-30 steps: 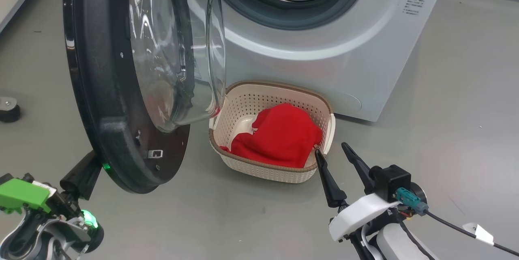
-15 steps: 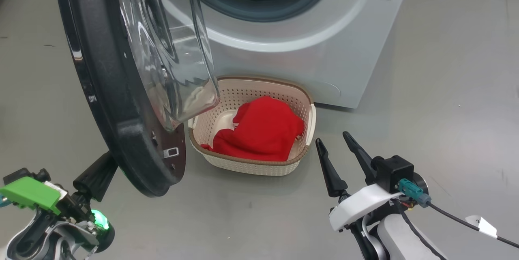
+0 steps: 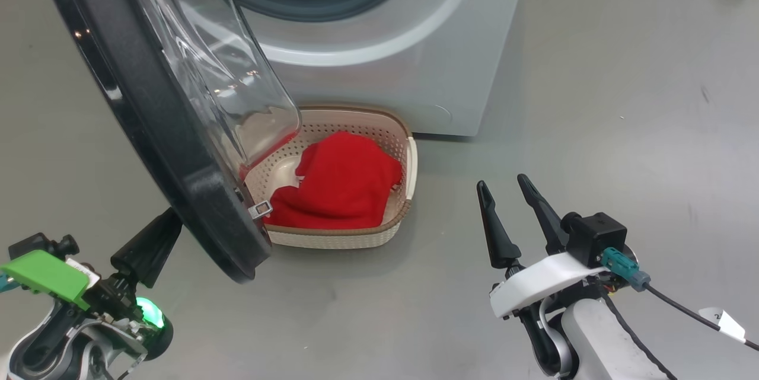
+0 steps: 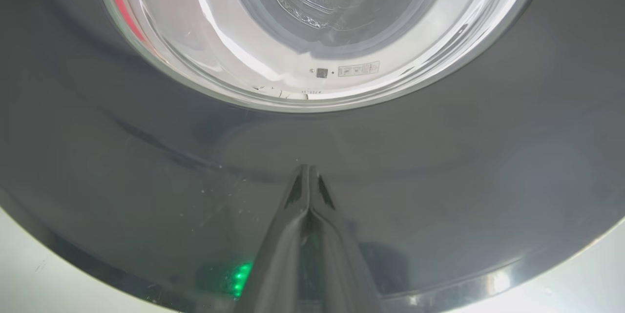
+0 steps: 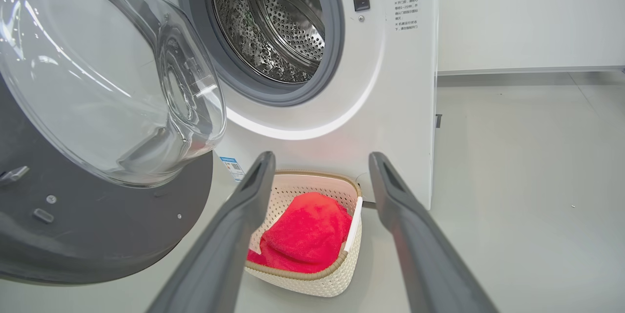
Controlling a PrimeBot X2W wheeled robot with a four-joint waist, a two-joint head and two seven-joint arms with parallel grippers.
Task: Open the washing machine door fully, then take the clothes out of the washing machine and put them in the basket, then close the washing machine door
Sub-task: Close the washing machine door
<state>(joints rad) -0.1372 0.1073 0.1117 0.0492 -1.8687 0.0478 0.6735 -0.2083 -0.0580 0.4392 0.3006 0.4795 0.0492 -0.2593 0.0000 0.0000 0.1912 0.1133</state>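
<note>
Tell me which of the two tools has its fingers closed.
The left tool: its fingers meet, pointing at the washing machine door. The right tool is open, fingers well apart.

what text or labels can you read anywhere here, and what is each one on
Nothing reads clearly enough to quote.
Dark printed lines on the washing machine front: too small.
Blue label low on its front: too small.
White tag on the right arm's cable: one blurred mark, unreadable.
Small label seen through the washing machine door glass: blurred.
</note>
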